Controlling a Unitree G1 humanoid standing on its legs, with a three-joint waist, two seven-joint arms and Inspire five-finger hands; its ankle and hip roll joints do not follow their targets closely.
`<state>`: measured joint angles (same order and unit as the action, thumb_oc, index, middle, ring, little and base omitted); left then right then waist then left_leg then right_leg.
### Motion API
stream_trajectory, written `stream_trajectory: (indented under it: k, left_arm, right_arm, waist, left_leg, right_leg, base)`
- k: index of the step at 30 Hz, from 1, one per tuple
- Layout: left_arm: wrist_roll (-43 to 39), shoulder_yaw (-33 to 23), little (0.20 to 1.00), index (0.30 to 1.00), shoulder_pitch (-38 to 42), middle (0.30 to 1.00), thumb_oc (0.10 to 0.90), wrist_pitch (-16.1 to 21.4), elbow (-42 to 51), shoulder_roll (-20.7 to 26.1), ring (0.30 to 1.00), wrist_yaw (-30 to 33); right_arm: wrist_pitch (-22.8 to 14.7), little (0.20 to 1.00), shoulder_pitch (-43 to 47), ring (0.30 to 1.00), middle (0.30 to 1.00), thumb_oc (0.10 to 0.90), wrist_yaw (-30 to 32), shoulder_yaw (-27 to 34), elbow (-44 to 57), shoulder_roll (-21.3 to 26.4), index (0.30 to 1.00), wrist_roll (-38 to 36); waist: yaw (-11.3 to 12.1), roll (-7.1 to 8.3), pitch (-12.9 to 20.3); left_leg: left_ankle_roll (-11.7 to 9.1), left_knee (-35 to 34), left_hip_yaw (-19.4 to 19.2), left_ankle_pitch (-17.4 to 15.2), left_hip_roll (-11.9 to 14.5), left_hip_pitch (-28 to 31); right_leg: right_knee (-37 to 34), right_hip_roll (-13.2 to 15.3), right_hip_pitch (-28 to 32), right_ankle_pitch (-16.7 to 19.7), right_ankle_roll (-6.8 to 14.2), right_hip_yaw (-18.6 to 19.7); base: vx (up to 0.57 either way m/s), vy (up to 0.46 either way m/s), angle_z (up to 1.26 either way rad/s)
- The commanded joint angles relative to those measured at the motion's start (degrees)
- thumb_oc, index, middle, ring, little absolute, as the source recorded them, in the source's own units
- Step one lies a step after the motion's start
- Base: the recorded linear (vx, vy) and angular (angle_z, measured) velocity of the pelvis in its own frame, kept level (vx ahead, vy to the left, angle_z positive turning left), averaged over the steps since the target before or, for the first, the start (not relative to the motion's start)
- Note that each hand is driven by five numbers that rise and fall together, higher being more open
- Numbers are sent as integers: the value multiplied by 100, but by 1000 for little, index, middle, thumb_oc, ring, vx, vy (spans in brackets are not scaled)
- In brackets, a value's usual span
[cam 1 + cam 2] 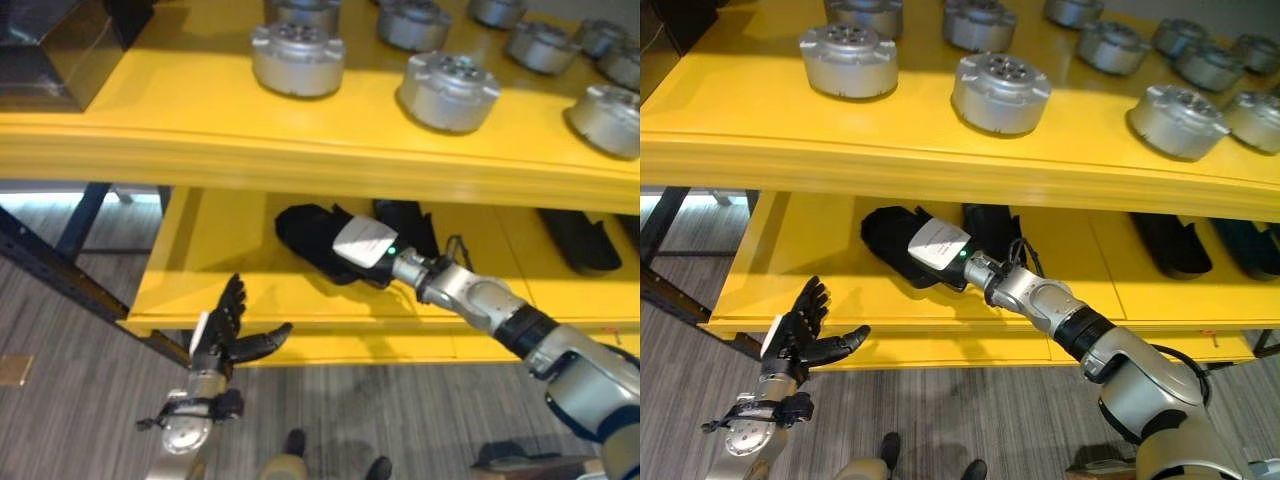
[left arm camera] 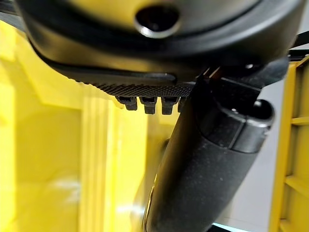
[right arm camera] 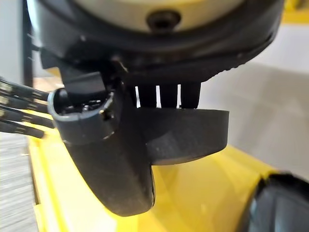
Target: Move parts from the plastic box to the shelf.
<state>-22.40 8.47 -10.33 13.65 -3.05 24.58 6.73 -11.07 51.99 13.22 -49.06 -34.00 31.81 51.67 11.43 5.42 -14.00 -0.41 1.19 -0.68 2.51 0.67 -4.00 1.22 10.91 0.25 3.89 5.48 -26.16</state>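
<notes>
My right hand (image 1: 365, 245) reaches into the yellow lower shelf (image 1: 220, 275), low over its board. In the right wrist view a smooth black part (image 3: 193, 137) sits between its fingers and thumb (image 3: 111, 164), and the hand is shut on it. From the head, hand and part merge into one dark bulk (image 1: 895, 240). Several more black parts (image 1: 405, 222) (image 1: 578, 240) lie further along that shelf. My left hand (image 1: 225, 330) hangs open with spread fingers in front of the lower shelf's front edge, holding nothing.
Several round silver parts (image 1: 297, 55) (image 1: 448, 90) stand on the upper shelf (image 1: 150, 120), which overhangs the lower one. A dark box (image 1: 50, 50) sits at its left end. A dark rack strut (image 1: 60, 270) slants down on the left.
</notes>
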Motion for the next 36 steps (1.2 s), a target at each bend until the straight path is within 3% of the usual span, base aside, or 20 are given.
stream_trajectory:
  k: [1,4,10,20,32,34,36]
  left_arm:
    - [-212,101,1000,1000,516,1000,900,648,675,334,1000,-7]
    - [-282,240,1000,1000,790,1000,900,687,678,346,1000,88]
    - [-307,329,1000,1000,1043,1000,900,703,644,270,1000,292]
    - [-277,298,1000,1000,1052,1000,900,702,707,203,1000,496]
    - [-297,268,1000,1000,984,1000,900,726,815,311,1000,525]
    - [-284,264,1000,1000,973,1000,900,715,812,323,1000,531]
    - [-286,282,1000,1000,972,1000,900,704,834,328,1000,522]
  right_arm:
    - [524,300,961,300,300,400,559,318,-223,-79,300,-224]
    - [780,300,1104,300,300,400,836,546,-1030,-291,300,-582]
    - [930,300,1170,300,300,400,1141,987,-1178,-580,300,-1185]
    - [929,300,1105,300,300,400,1353,1379,-1253,-1070,300,-1861]
    - [980,300,1213,300,300,400,1722,1774,-1962,-1145,300,-2563]
    - [993,300,1185,300,300,400,1749,1795,-2050,-1161,300,-2594]
    - [990,300,1148,300,300,400,1797,1904,-2184,-1175,300,-2746]
  waist:
    - [171,-59,-162]
    - [246,-256,-482]
    - [218,-495,-833]
    - [137,-637,-1105]
    - [101,-783,-1250]
    - [99,-806,-1235]
    - [79,-820,-1287]
  left_leg:
    - [-24,165,-422,-274,351,48]
    - [-20,468,-256,-255,290,-419]
    - [-10,915,-201,-330,256,-892]
    - [23,1197,-255,-429,237,-1116]
    - [64,1234,-263,-421,160,-1222]
    - [31,1238,-212,-529,177,-1171]
    - [78,1272,-268,-431,149,-1248]
  right_leg:
    - [667,581,-396,399,452,-119]
    - [856,696,-672,366,415,-245]
    - [1215,900,-1064,317,354,-198]
    - [1448,1046,-1316,273,295,-100]
    - [1585,1153,-1521,320,300,-48]
    - [1639,1123,-1519,234,390,40]
    - [1642,1169,-1587,316,298,-29]
  base:
    - [-203,-3,33]
    - [-140,14,24]
    - [-82,41,11]
    - [-38,34,2]
    - [-16,15,1]
    - [50,-3,3]
    - [-88,17,1]
